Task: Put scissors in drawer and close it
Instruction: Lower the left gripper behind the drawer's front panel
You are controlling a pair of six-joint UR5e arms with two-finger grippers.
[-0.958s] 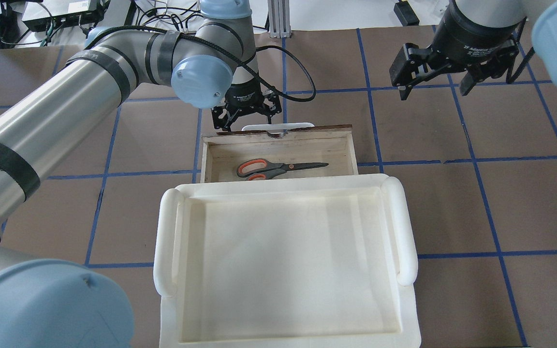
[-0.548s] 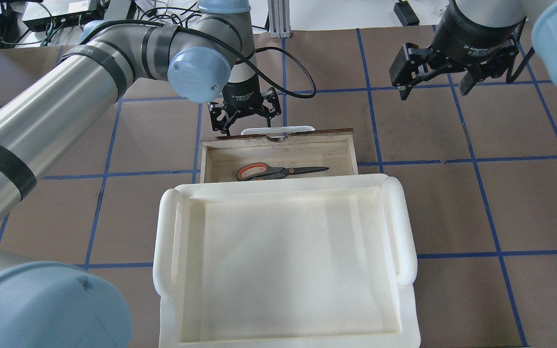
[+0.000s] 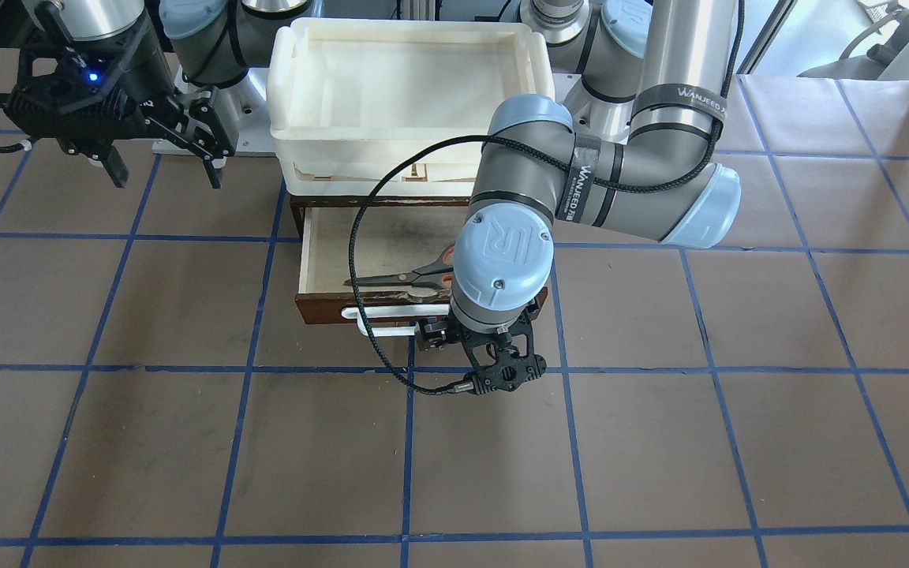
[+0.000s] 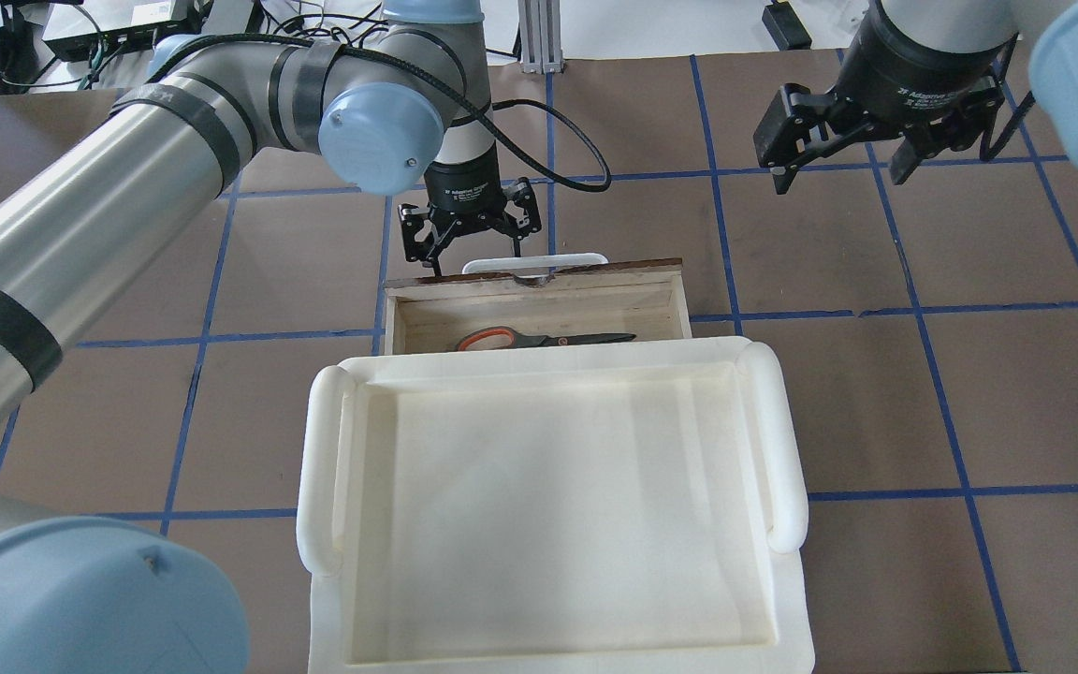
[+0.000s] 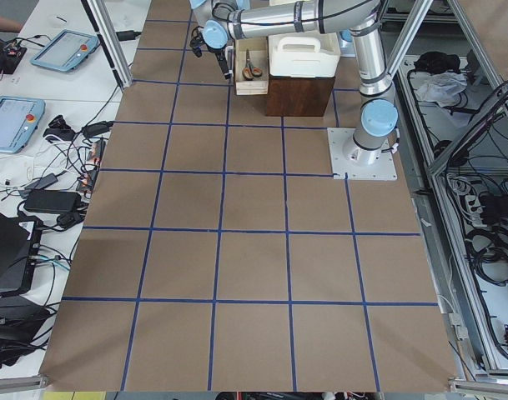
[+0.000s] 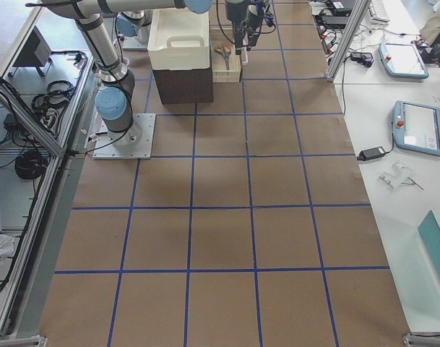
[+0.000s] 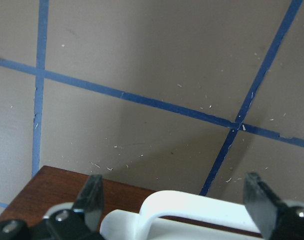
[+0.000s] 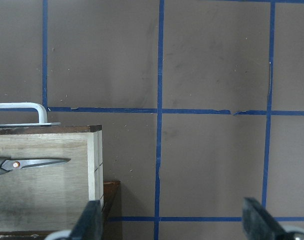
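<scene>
The scissors (image 4: 539,339) lie flat inside the drawer (image 4: 595,273), which stands partly pulled out beneath the cream tray (image 4: 316,468), blades pointing to the robot's right. The left hand (image 4: 473,249) hangs just in front of the drawer, fingers spread wide to either side of one end of the white handle (image 4: 558,258), gripping nothing. The right hand (image 4: 838,178) hovers open over the table (image 4: 876,393), well apart from the drawer

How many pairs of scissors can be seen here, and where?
1. The scissors lie flat inside the open drawer, blades toward the robot's right, handles clear of the white tray. The drawer's rear part is hidden beneath that tray.
</scene>
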